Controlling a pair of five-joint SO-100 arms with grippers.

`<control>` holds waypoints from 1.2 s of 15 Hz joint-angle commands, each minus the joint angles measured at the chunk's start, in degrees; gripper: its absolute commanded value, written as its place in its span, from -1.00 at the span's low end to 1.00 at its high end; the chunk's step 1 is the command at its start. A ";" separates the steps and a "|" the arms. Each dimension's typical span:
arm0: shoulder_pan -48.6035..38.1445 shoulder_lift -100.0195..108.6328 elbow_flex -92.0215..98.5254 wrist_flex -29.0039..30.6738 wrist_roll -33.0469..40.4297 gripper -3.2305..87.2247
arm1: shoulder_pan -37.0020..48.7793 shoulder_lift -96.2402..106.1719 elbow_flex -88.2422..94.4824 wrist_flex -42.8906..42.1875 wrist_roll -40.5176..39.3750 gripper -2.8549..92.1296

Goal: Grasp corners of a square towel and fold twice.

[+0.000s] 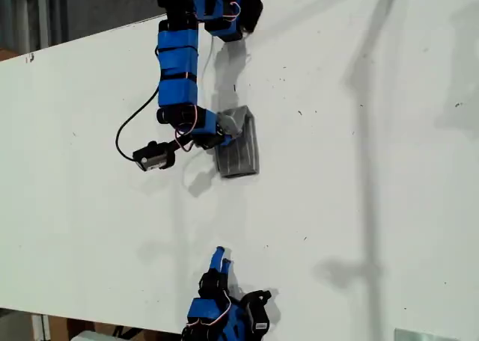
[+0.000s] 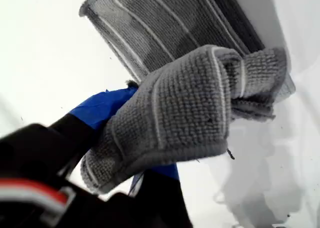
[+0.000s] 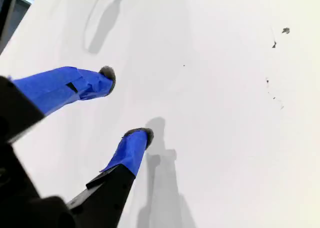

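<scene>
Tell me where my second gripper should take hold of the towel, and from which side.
Probably the far short edge of the towel, nearest the exterior view's bottom, approached from that side, where my second gripper waits open. That folded end lies flat and free on the table; the opposite end is bunched up in my first gripper.

No legible text, labels, brands or numbers anywhere.

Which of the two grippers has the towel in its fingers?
My first gripper, at the exterior view's top, grips the towel; my second gripper is open over bare table.
</scene>
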 commanded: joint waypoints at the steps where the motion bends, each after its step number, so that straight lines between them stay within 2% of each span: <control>1: -0.35 -0.18 0.26 -0.62 0.18 -0.47 | -1.41 0.88 -4.31 -2.20 -2.02 -0.94; 4: -0.35 -0.26 0.26 -0.62 0.00 -0.47 | -2.20 1.93 -5.45 -3.43 -3.34 -0.94; 5: -0.44 -0.26 0.26 -0.62 -0.09 -0.47 | -2.29 2.02 -5.80 -3.60 -3.60 -0.84; 7: -0.44 -0.26 0.26 -0.62 -0.09 -0.47 | -1.93 2.11 -5.80 -4.22 -4.22 -0.42; 8: -0.44 -0.26 0.26 -0.62 -0.09 -0.47 | -1.67 2.11 -6.15 -4.31 -4.39 -0.31; 14: -0.44 -0.26 0.26 -0.62 -0.18 -0.47 | 0.09 9.40 -3.43 -2.72 -4.66 -0.34; 17: -0.44 -0.26 0.26 -0.62 -0.09 -0.47 | 1.32 26.19 13.45 -3.60 0.18 -0.35; 18: -0.44 -0.26 0.26 -0.62 0.00 -0.47 | 0.79 33.13 18.98 -1.93 5.27 -0.36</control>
